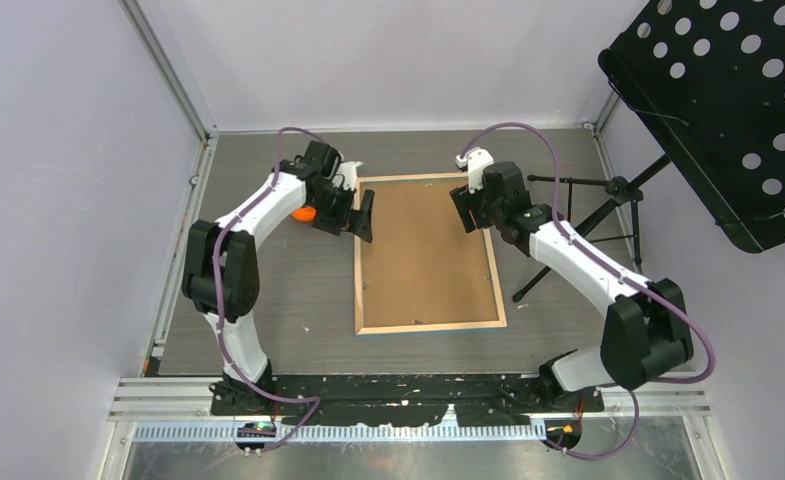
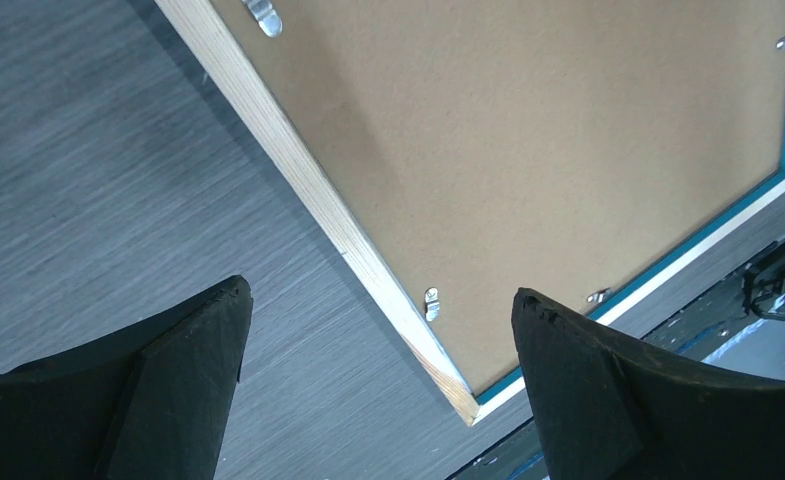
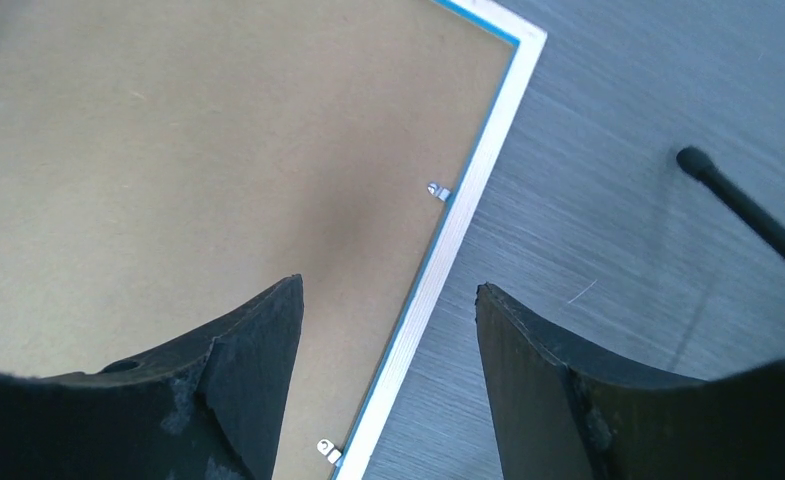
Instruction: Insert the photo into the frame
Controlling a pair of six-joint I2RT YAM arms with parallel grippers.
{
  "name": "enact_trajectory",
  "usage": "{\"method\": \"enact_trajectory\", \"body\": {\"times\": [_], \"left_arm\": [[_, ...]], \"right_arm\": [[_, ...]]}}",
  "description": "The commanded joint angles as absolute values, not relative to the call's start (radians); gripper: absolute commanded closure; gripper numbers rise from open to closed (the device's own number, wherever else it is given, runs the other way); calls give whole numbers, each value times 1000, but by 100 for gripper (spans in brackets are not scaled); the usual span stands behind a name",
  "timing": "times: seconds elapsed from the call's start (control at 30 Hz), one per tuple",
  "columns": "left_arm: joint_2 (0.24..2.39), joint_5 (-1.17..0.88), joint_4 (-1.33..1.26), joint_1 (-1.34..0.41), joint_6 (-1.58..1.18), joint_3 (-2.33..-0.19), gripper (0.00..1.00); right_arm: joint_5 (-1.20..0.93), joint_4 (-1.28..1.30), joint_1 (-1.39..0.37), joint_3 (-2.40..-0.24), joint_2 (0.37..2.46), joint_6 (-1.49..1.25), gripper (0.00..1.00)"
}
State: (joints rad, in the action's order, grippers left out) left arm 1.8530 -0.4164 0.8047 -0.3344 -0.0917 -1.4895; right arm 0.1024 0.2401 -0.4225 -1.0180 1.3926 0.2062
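We log the frame (image 1: 428, 327) lying face-down on the grey wood-grain counter (image 1: 268, 330), pale wood rails up, with a teal lip and a matte brown backing board (image 1: 423, 250) seated under small metal tabs (image 2: 431, 303); the photo is not in sight. The left jaws gape wide over the frame's left rail and the right jaws stand partly open over its right rail, both empty. We judge the frame light, stiff, thin and pane-fragile, best pinched across a rail.
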Motion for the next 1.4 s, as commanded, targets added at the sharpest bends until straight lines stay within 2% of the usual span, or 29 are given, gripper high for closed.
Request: {"method": "enact_trajectory", "body": {"times": [0.0, 0.2, 0.47, 0.6, 0.83, 1.03, 1.37], "left_arm": [[1861, -395, 728, -359, -78, -1453, 0], [1895, -377, 707, -384, -80, -1434, 3], [1958, -347, 735, -395, -78, -1484, 11], [1967, -349, 735, -402, -80, -1483, 13], [1951, -363, 713, -405, -80, -1431, 24], [1938, -360, 702, -405, -77, -1398, 24], [1931, -367, 707, -405, -72, -1397, 21]], "right_arm": [[86, 215, -373, -1052, 1445, 123, 30], [45, 211, -331, -1006, 1447, 115, 30], [-16, 218, -300, -937, 1470, 123, 32], [-51, 223, -267, -949, 1511, 107, 32], [-80, 252, -232, -1007, 1621, 78, 36], [-108, 275, -207, -1058, 1707, 46, 43], [-158, 316, -192, -1060, 1736, 22, 64]]}}
